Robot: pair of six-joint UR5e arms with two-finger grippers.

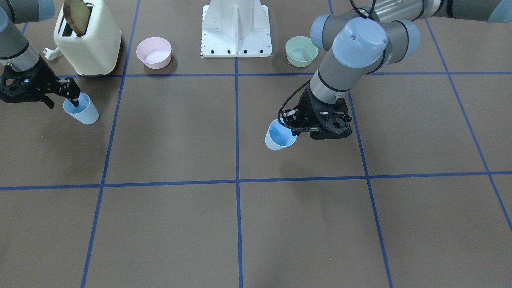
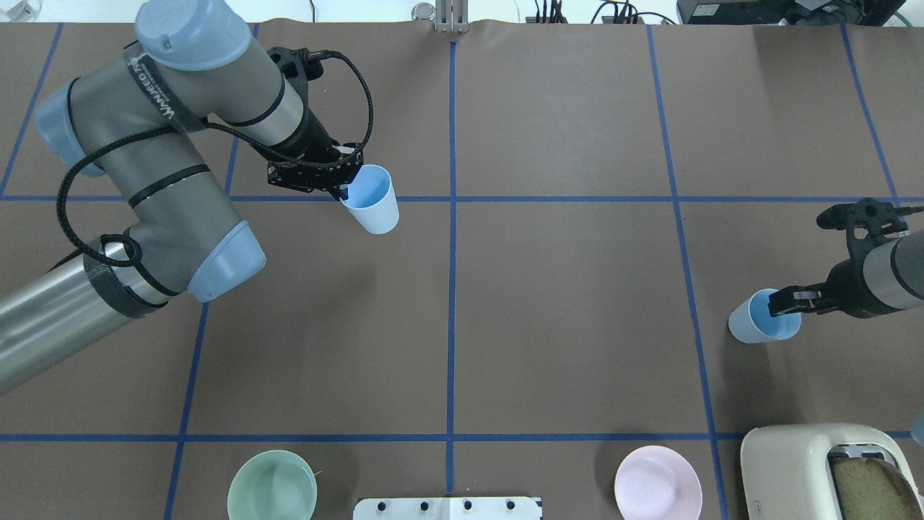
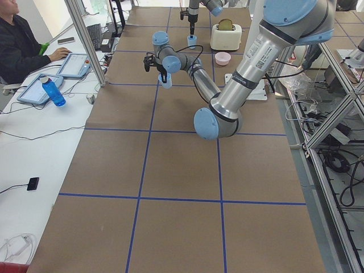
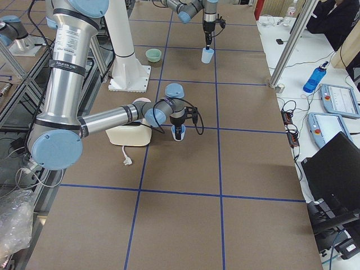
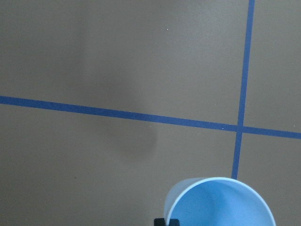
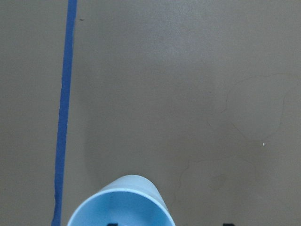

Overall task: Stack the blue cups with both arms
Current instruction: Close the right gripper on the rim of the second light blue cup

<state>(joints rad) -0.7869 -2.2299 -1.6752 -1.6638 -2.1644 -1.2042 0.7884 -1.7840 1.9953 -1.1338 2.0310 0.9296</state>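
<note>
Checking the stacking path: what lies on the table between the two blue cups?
Nothing: in the overhead view, only bare brown table with blue tape lines lies between the left cup and the right cup.

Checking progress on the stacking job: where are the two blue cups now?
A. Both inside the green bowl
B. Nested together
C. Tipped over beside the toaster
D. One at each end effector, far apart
D: the left end effector grips one blue cup, the right end effector is closing on the other blue cup, far apart.

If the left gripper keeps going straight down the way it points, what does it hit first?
Just the bare table. The left gripper points down, clamped on its cup's rim, and the left wrist view shows only brown paper and blue tape below. The cup's bottom would probably touch first.
</note>
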